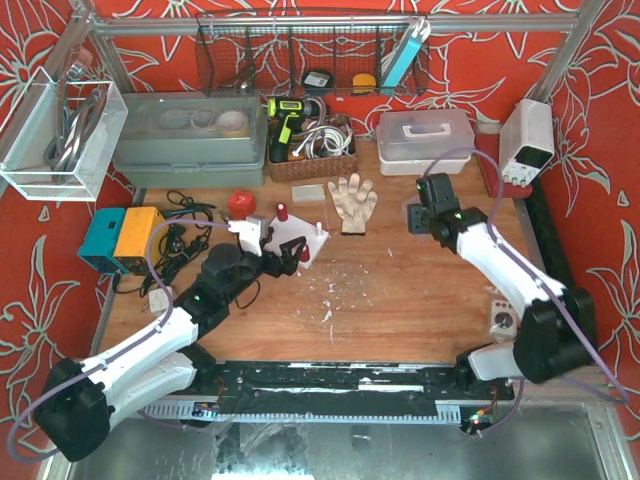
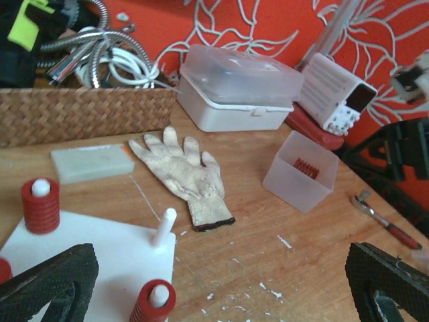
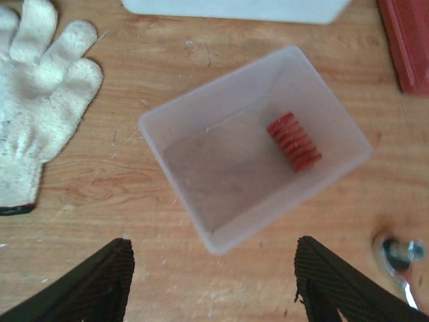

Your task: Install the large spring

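Left wrist view shows the left gripper (image 2: 221,282) with its jaws spread wide and empty, well above a white board (image 2: 100,251) where red springs (image 2: 40,204) already sit on pegs and one bare peg (image 2: 164,228) stands free, likely the seat for the missing part. Further right a work glove (image 2: 184,174) lies flat on the wooden table (image 2: 268,235), between the board and a translucent bin (image 2: 285,181). The large spring (image 3: 293,142) lies on its side on the bin floor, close to the far right wall. It looks light and stiff, a ribbed coil that could roll or squirt out of a skewed pinch, so the best hold is probably across its middle, fingers square to the coils. The bin walls leave little room on that side, and the bin itself seems light enough to slide. The right gripper (image 3: 214,282) hovers over the bin's near edge, jaws apart, holding nothing. A small hand tool (image 3: 399,258) lies just right of the bin.
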